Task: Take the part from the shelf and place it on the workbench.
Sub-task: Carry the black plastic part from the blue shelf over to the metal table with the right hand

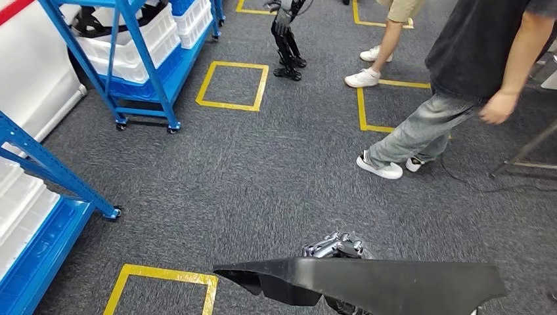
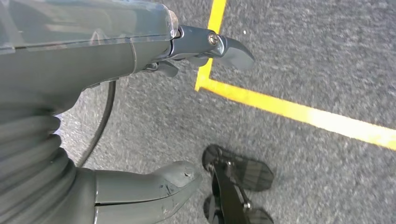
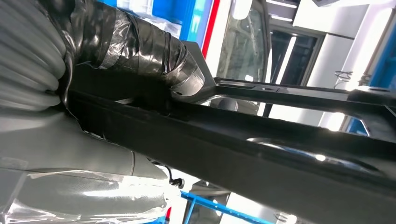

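Note:
The part [image 1: 381,282] is a long, flat black plastic panel, held level across the bottom of the head view above the grey carpet. My right hand [image 1: 335,248] grips it from underneath, with its silver fingers showing just over the part's far edge. In the right wrist view the taped fingers of the right hand [image 3: 135,51] wrap around the black part [image 3: 261,154], which runs out away from the wrist. My left hand [image 2: 140,46] hangs over the carpet with thumb and fingers apart and nothing between them.
A blue wheeled shelf [image 1: 141,59] with white bins stands at the far left, and another blue rack [image 1: 39,216] is close on my left. A person in grey jeans [image 1: 420,131] walks ahead on the right. Another robot's legs [image 1: 287,46] and yellow floor squares [image 1: 233,85] lie ahead.

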Robot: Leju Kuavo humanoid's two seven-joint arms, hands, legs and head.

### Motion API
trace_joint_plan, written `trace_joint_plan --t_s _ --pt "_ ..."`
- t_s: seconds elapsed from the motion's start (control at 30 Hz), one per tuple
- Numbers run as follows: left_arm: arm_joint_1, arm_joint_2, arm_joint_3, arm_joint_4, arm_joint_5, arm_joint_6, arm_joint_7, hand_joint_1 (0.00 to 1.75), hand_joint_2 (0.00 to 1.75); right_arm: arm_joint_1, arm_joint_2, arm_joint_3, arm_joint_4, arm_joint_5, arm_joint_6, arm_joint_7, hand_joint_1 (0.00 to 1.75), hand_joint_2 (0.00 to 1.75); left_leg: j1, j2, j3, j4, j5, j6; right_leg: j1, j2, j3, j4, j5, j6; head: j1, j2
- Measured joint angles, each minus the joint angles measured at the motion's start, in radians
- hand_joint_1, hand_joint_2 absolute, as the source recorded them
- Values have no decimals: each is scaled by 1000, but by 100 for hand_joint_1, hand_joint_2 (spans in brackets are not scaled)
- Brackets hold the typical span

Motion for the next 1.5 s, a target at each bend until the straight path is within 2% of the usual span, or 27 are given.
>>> trace_joint_plan --t_s 0.07,0.1,0.13,0.2,0.27,0.3,0.33,0.4,0.47,0.5,0.57,0.63,0.7,0.77,0.8,0.87,0.93,1.0,1.07,1.13,1.2,1.23,1.3,1.33,1.37,1.43,1.5 --pt "-3 -1 0 0 -7 22 -3 0 175 5 0 -1 -5 1 0 -5 175 175 -1 22 2 -8 9 16 -3 7 -6 1 2 12 0 0" --pt "-4 -2 0 0 -11 35 -5 0 175 8 1 -1 -8 2 -1 -7 175 175 -1 34 3 -13 13 23 -3 -10 -15 17 -9 17 0 0" --pt "-4 -3 1 0 -13 46 -7 0 175 9 1 -2 -10 2 -2 -7 175 175 0 46 3 -18 17 29 -2 -34 -31 50 -30 20 0 0" --pt "-2 -3 4 0 -16 60 -9 0 175 10 3 -2 -13 2 -3 -8 175 175 -5 71 3 -19 17 36 -1 -85 -87 169 -93 24 0 0" --pt "1 -3 10 0 -16 63 -9 0 175 13 6 -2 -13 3 -3 -8 175 175 -9 98 3 -19 15 39 -3 -100 -131 262 -124 27 0 0" --pt "0 -3 14 0 -14 59 -9 0 175 14 6 -2 -13 3 -3 -8 175 175 -11 111 4 -19 13 39 -4 -104 -127 258 -112 26 0 0" --pt "-1 -3 17 0 -12 52 -9 0 175 14 6 -2 -13 3 -3 -8 175 175 -13 123 5 -19 12 39 -4 -110 -104 216 -85 23 0 0" --pt "-5 -3 23 0 -3 25 -9 0 175 12 6 -2 -16 3 -2 -9 175 175 -17 143 11 -19 7 35 5 -149 -26 78 -28 10 0 0" --pt "-7 -3 29 0 3 -4 -12 0 175 9 7 -2 -19 1 -1 -11 175 175 -19 160 15 -18 2 27 18 -179 15 -2 -12 -3 0 0" --pt "-7 -3 32 0 4 -14 -15 0 175 8 8 -2 -20 0 0 -13 175 175 -20 170 17 -18 -1 22 23 -179 16 -9 -15 -6 0 0" --pt "-9 -3 37 0 4 -27 -21 0 175 8 10 -2 -23 -2 2 -18 175 175 -19 187 22 -18 -7 13 20 -155 17 -15 -11 -13 0 0" --pt "-11 -3 40 0 3 -35 -27 0 175 7 13 -2 -25 -4 7 -22 175 175 -15 155 14 13 -32 4 13 -134 26 -29 -4 -23 0 0" --pt "-9 -2 43 0 2 -38 -33 0 175 4 19 -2 -27 -6 11 -25 175 175 -11 96 -35 120 -89 -3 10 -114 30 -34 -1 -32 0 0" --pt "-3 -1 45 0 2 -38 -35 0 175 3 24 -2 -27 -7 12 -25 175 175 -9 73 -98 241 -133 -7 10 -89 28 -31 -1 -34 0 0" --pt "-1 0 46 0 2 -39 -35 0 175 4 26 -2 -27 -7 12 -24 175 175 -8 71 -114 266 -131 -9 10 -76 27 -28 -2 -33 0 0" --pt "-1 0 47 0 2 -40 -36 0 175 4 27 -2 -27 -7 12 -24 175 175 -4 64 -91 196 -68 -12 7 -48 27 -20 -5 -28 0 0" --pt "-1 0 48 0 2 -41 -39 0 175 3 28 -2 -27 -9 14 -25 175 175 3 16 -38 65 -5 -14 5 -23 23 -9 -11 -19 0 0" --pt "0 0 49 0 1 -42 -43 0 175 2 30 -2 -27 -14 20 -25 175 175 6 -22 -15 6 10 -9 3 0 13 -4 -10 -6 0 0" --pt "-1 2 50 0 -1 -43 -45 0 175 2 32 -2 -27 -20 30 -26 175 175 4 -7 -13 1 13 3 0 23 4 -5 -4 7 0 0" --pt "-3 3 51 0 -1 -46 -45 0 175 1 34 -2 -27 -23 39 -23 175 175 4 19 -10 -7 19 18 1 -10 -10 19 -19 16 0 0" --pt "-3 4 55 0 -1 -51 -45 0 175 -3 36 -1 -27 -23 48 -19 175 175 0 47 -9 -12 20 28 2 -78 -56 117 -75 23 0 0" --pt "-1 4 58 0 -1 -53 -45 0 175 -5 37 0 -27 -24 51 -18 175 175 -3 61 -9 -12 19 32 0 -96 -89 185 -108 26 0 0" --pt "2 4 64 0 0 -53 -44 0 175 -5 39 2 -25 -25 52 -16 175 175 -8 91 -10 -11 16 34 -1 -107 -135 277 -137 28 0 0" --pt "1 4 66 0 0 -51 -44 0 175 -5 39 3 -25 -26 52 -16 175 175 -9 105 -9 -11 15 35 -1 -109 -131 272 -123 27 0 0" --pt "0 4 67 0 1 -50 -43 0 175 -5 40 3 -24 -27 52 -15 175 175 -10 117 -6 -11 13 35 1 -114 -106 225 -93 23 0 0" --pt "-3 1 69 0 2 -48 -43 0 175 -7 41 4 -24 -31 52 -14 175 175 -13 138 1 -11 8 31 14 -158 -25 79 -33 5 0 0" --pt "-4 -2 71 0 4 -47 -43 0 175 -10 44 4 -24 -34 52 -10 175 175 -16 156 6 -11 3 23 30 -195 17 -5 -14 -12 0 0"
